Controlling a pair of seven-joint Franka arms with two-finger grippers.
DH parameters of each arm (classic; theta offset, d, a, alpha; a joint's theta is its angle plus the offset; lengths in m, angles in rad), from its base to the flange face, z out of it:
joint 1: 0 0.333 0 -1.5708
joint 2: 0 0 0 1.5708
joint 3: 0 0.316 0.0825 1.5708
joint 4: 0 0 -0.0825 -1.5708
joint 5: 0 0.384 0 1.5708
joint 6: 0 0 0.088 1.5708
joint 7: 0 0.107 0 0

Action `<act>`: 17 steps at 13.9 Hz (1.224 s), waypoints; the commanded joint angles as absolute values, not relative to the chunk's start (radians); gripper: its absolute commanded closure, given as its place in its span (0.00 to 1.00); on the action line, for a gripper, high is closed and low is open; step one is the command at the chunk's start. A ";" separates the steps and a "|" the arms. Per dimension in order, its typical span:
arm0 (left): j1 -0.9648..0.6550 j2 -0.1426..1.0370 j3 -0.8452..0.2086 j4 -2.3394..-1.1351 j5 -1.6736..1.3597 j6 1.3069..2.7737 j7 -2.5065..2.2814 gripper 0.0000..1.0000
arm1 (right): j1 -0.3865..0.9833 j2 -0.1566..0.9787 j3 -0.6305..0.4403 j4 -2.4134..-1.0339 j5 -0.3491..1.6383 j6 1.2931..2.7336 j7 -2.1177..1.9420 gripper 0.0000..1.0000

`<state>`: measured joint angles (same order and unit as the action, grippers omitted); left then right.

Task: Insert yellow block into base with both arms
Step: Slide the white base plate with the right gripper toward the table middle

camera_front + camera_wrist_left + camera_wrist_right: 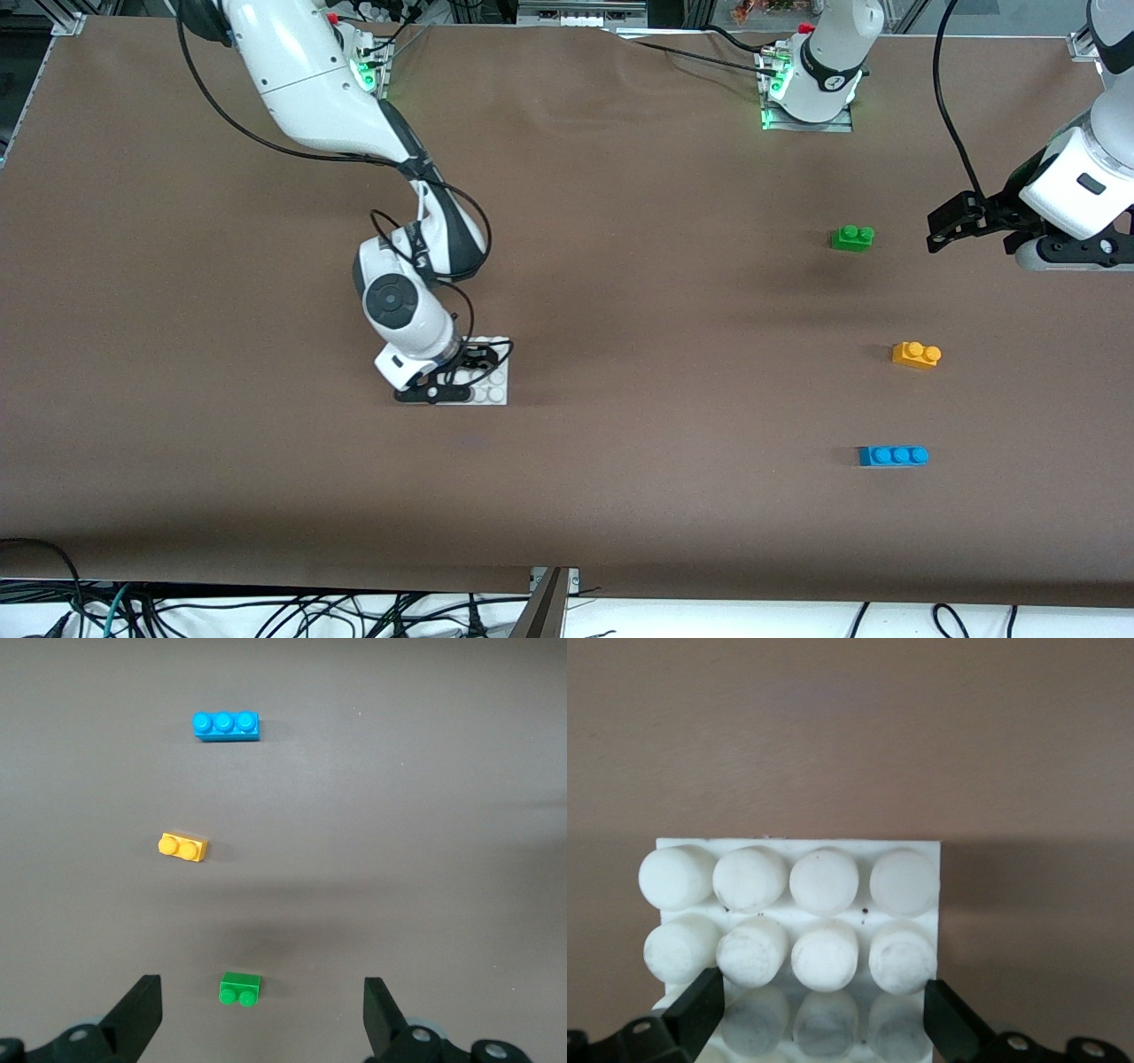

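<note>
White studded plastic, the flat square base (493, 383), is half hidden from you under the right pincer (450, 379); its fingers (700, 1010) stand apart along two opposite edges, though contact is unclear. Your small orange-yellow two-stud block (916, 354) lies free on the brown desk (664, 292) toward the left arm's end, between the green two-stud brick (852, 237) and the nearer blue three-stud brick (893, 455). Your left pincer (261, 1014), wide open and empty, hovers beside the green brick. Black cables (266, 616) crowd the desk's near edge.
</note>
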<state>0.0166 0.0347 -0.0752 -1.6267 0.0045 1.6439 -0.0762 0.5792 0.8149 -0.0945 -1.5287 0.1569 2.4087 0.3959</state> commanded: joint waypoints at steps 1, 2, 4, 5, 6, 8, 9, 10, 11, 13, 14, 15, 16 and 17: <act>0.017 0.044 -0.074 -1.600 -0.012 1.624 -0.084 0.00 | 0.658 0.917 -0.086 -1.457 0.190 2.434 0.484 0.00; 0.017 0.044 -0.074 -1.600 -0.012 1.624 -0.084 0.00 | 0.681 0.925 -0.086 -1.447 0.190 2.434 0.515 0.00; 0.017 0.044 -0.074 -1.600 -0.012 1.624 -0.086 0.00 | 0.721 0.934 -0.086 -1.427 0.190 2.436 0.558 0.00; 0.017 0.044 -0.074 -1.600 -0.012 1.624 -0.084 0.00 | 0.735 0.934 -0.086 -1.425 0.190 2.437 0.567 0.00; 0.017 0.044 -0.074 -1.600 -0.012 1.624 -0.084 0.00 | 0.755 0.939 -0.086 -1.422 0.190 2.448 0.571 0.00; 0.017 0.044 -0.074 -1.600 -0.012 1.624 -0.084 0.00 | 0.787 0.954 -0.086 -1.419 0.190 2.492 0.616 0.00; 0.017 0.044 -0.074 -1.600 -0.012 1.624 -0.084 0.00 | 0.801 0.963 -0.086 -1.419 0.192 2.520 0.632 0.00; 0.017 0.044 -0.074 -1.600 -0.012 1.624 -0.084 0.00 | 0.814 0.968 -0.086 -1.417 0.192 2.542 0.637 0.00; 0.017 0.044 -0.074 -1.600 -0.012 1.624 -0.084 0.00 | 0.833 0.971 -0.086 -1.411 0.193 2.549 0.638 0.00; 0.017 0.044 -0.074 -1.600 -0.012 1.624 -0.084 0.00 | 0.867 0.977 -0.086 -1.402 0.192 2.551 0.667 0.00; 0.017 0.044 -0.074 -1.600 -0.012 1.624 -0.084 0.00 | 0.879 0.979 -0.086 -1.393 0.192 2.551 0.675 0.00; 0.017 0.044 -0.074 -1.600 -0.012 1.624 -0.084 0.00 | 0.885 0.979 -0.086 -1.388 0.192 2.549 0.673 0.00; 0.017 0.044 -0.074 -1.600 -0.012 1.624 -0.084 0.00 | 0.890 0.980 -0.086 -1.384 0.193 2.549 0.675 0.00; 0.017 0.044 -0.074 -1.600 -0.012 1.624 -0.084 0.00 | 0.894 0.985 -0.084 -1.375 0.195 2.549 0.675 0.00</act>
<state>0.0166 0.0347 -0.0752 -1.6267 0.0045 1.6439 -0.0762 0.8759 0.9104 -0.0929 -1.4172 0.1639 2.5394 0.6675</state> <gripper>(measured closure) 0.000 0.000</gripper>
